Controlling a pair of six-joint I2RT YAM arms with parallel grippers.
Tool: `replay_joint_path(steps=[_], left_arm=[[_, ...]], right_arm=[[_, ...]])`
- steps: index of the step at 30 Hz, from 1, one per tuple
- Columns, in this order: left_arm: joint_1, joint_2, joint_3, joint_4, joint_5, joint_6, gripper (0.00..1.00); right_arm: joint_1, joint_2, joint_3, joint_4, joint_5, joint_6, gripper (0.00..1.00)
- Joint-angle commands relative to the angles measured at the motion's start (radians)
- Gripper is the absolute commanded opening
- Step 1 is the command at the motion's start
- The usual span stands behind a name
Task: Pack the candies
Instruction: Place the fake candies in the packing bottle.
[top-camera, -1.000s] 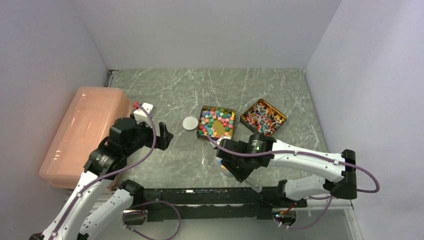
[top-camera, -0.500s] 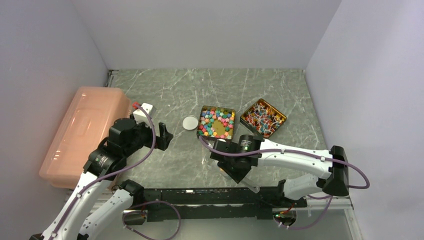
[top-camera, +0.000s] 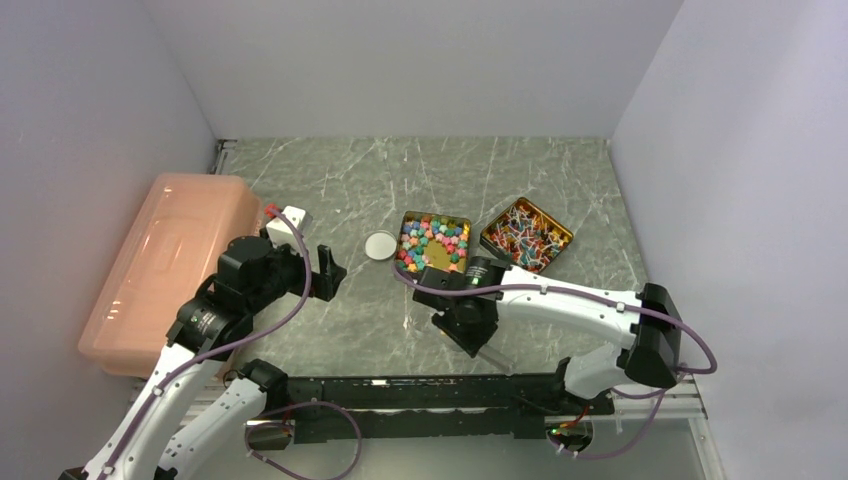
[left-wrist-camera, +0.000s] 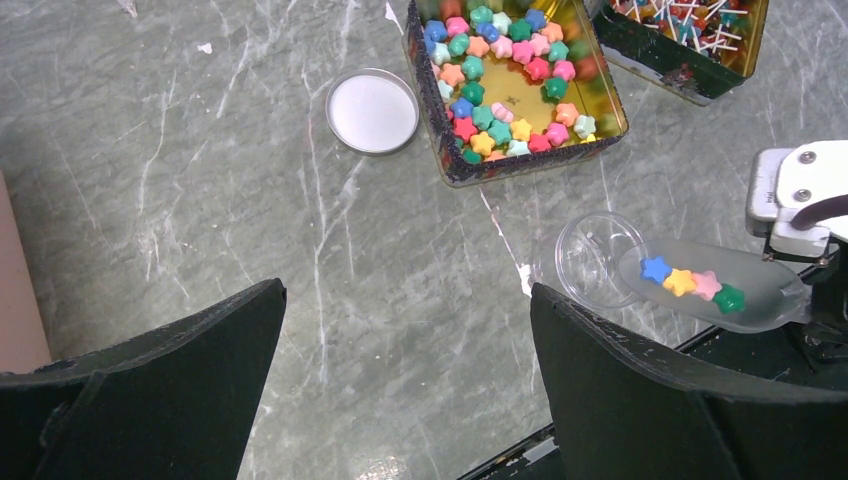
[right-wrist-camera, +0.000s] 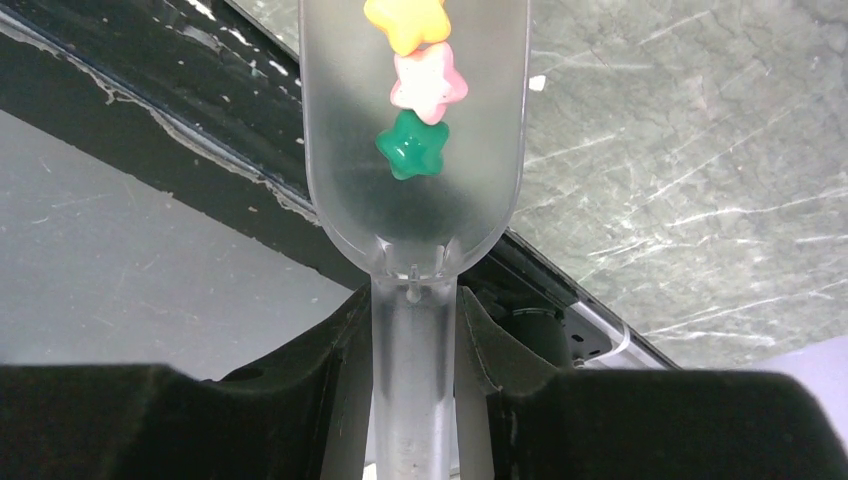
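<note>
Pouring appears to be the step in hand. The right gripper (right-wrist-camera: 412, 345), jaws nearly closed on the handle of a clear scoop (left-wrist-camera: 768, 300), carries four star candies (left-wrist-camera: 692, 283) (blue, yellow, pink, green) in a row in the scoop's bowl. The scoop's open lip overlaps the mouth of a small clear jar (left-wrist-camera: 590, 250) standing on the table (left-wrist-camera: 200, 150); contact cannot be confirmed. The remaining candies lie in the gold tin (left-wrist-camera: 520, 163) farther back, with the white lid (left-wrist-camera: 372, 110) just beside it. The left gripper (left-wrist-camera: 405, 290) hangs well apart, jaws at full spread, holding nothing. For a clean pour, the lip should sit centred over the mouth and the handle rise slowly, so the stars slide in singly. The jar is unheld and probably light; a sideways nudge could tip it.
</note>
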Motion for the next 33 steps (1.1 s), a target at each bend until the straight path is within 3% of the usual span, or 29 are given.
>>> replay_joint_path(steps=[1, 24, 33], left_arm=[[0.006, -0.013, 0.002, 0.027, 0.012, 0.003, 0.99], [0.006, -0.046, 0.002, 0.023, 0.020, 0.003, 1.00], [0.006, -0.058, 0.001, 0.021, 0.018, 0.003, 0.99]], right_arm=[[-0.012, 0.024, 0.079, -0.031, -0.022, -0.049, 0.00], [-0.030, 0.121, 0.208, -0.177, -0.053, -0.084, 0.00], [-0.077, 0.142, 0.226, -0.183, -0.131, -0.115, 0.00]])
